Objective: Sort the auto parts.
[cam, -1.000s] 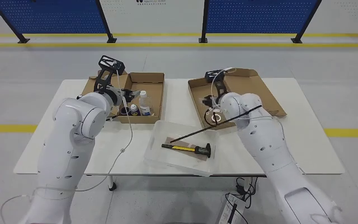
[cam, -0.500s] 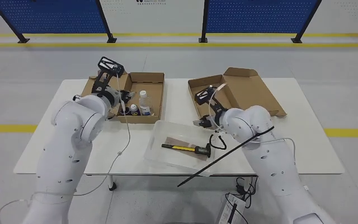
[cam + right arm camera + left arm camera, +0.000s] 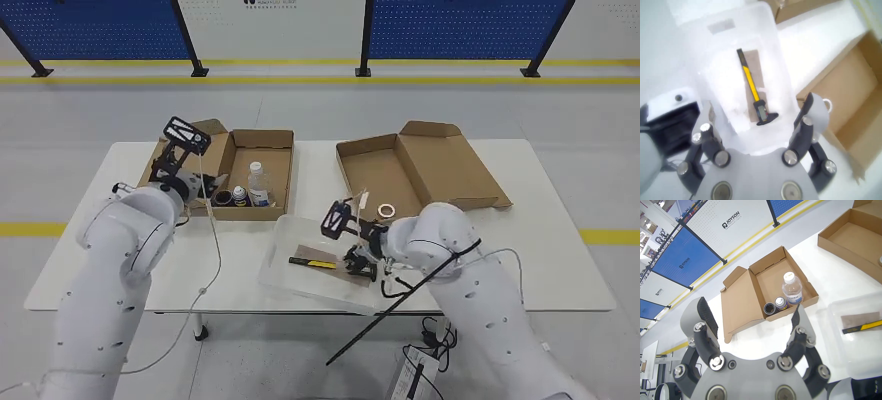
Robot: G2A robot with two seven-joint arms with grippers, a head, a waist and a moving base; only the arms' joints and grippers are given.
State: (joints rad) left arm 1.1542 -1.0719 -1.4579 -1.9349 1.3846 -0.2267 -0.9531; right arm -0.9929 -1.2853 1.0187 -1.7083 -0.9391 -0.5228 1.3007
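— Where is the caliper [image 3: 750,89]?
— In the clear tray [image 3: 772,37], on a brown sheet [image 3: 755,56]. The right gripper [image 3: 753,102] hangs above it, wide open, empty.
— And the left gripper [image 3: 750,304]?
— Also wide open and empty, near the left box [image 3: 772,262] with the bottle [image 3: 792,289].

White table [image 3: 560,250] mid-frame: open cardboard box [image 3: 272,155] upper left, second box [image 3: 385,175] upper right, clear bin [image 3: 285,245] centre

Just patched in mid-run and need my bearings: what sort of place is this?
Probably a factory or lab demo floor: blue partition panels on black frames, a yellow line painted on the grey floor, and a white work table carrying cardboard boxes.
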